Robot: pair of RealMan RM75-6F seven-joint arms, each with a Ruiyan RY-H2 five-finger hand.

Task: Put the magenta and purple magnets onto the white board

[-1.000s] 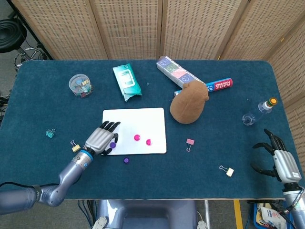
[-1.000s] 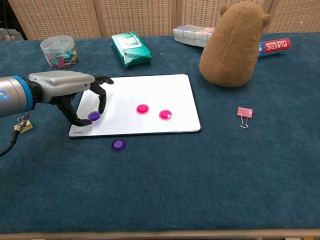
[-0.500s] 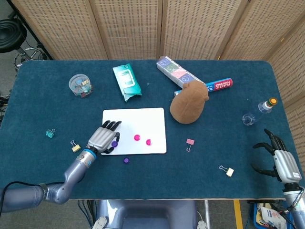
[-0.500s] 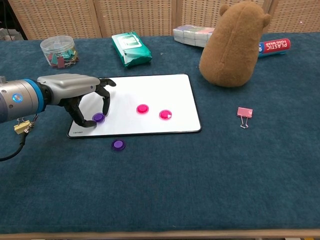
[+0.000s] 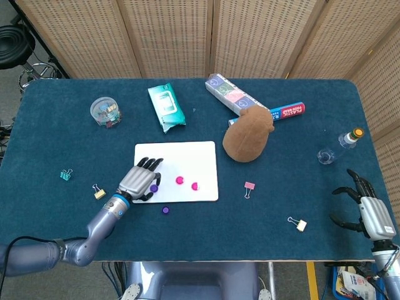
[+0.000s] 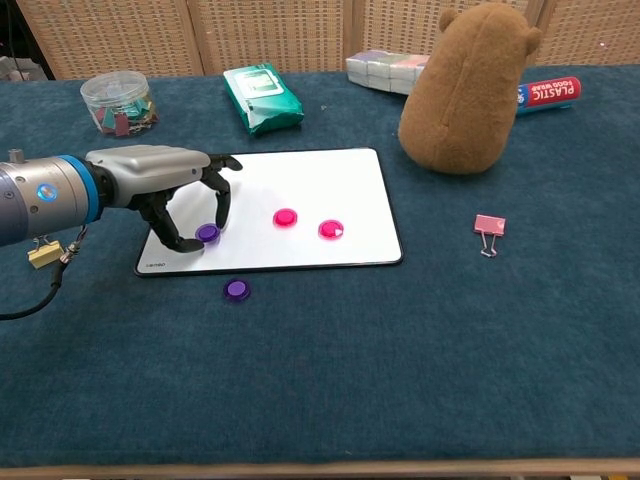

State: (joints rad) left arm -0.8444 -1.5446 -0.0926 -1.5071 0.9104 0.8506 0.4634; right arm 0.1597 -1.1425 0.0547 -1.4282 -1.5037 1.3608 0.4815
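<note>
The white board (image 5: pixel 187 156) (image 6: pixel 300 180) lies on the blue table with two magenta magnets (image 5: pixel 180 180) (image 5: pixel 195 186) (image 6: pixel 286 216) (image 6: pixel 331 229) on it. My left hand (image 5: pixel 139 178) (image 6: pixel 170 185) arches over the board's near-left corner and cups a purple magnet (image 5: pixel 153 187) (image 6: pixel 208 233) that sits on the board. A second purple magnet (image 5: pixel 165 210) (image 6: pixel 237 289) lies on the cloth just in front of the board. My right hand (image 5: pixel 365 209) hovers far right near the table's front edge, fingers spread, holding nothing.
A brown plush toy (image 5: pixel 248 136) (image 6: pixel 470 85) stands right of the board. A green wipes pack (image 5: pixel 166 107), a clip jar (image 5: pixel 105 111), boxes (image 5: pixel 234 95) and a tube (image 5: pixel 289 110) lie behind. Binder clips (image 5: pixel 249 188) (image 5: pixel 298 224) (image 5: pixel 98 191) and a bottle (image 5: pixel 340 145) are scattered around.
My left hand has slid a little to the right along the board, carrying the purple magnet with it. The right hand has stayed still.
</note>
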